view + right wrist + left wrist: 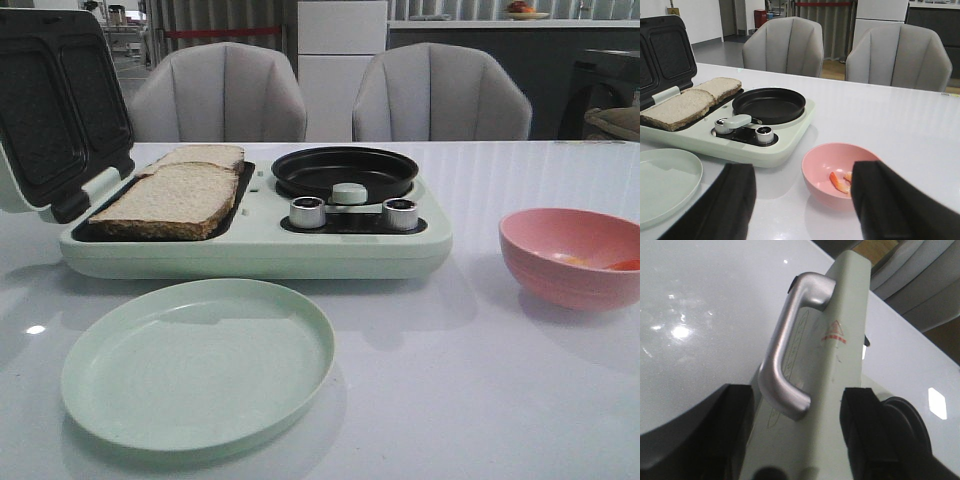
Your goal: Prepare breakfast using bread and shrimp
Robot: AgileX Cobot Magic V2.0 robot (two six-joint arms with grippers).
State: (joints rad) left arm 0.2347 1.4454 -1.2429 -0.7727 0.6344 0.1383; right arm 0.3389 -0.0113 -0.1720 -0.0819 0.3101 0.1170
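Matte black, blocky fingers on the left gripper (795,440) and right gripper (802,205), edges softly rounded.

Front view low across table (480,400); right wrist shares it, left wrist close on lid handle (790,345)

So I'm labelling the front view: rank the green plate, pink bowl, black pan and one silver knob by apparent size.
1. green plate, nearest the camera, so that may inflate it
2. black pan and pink bowl, too alike to rank
3. silver knob
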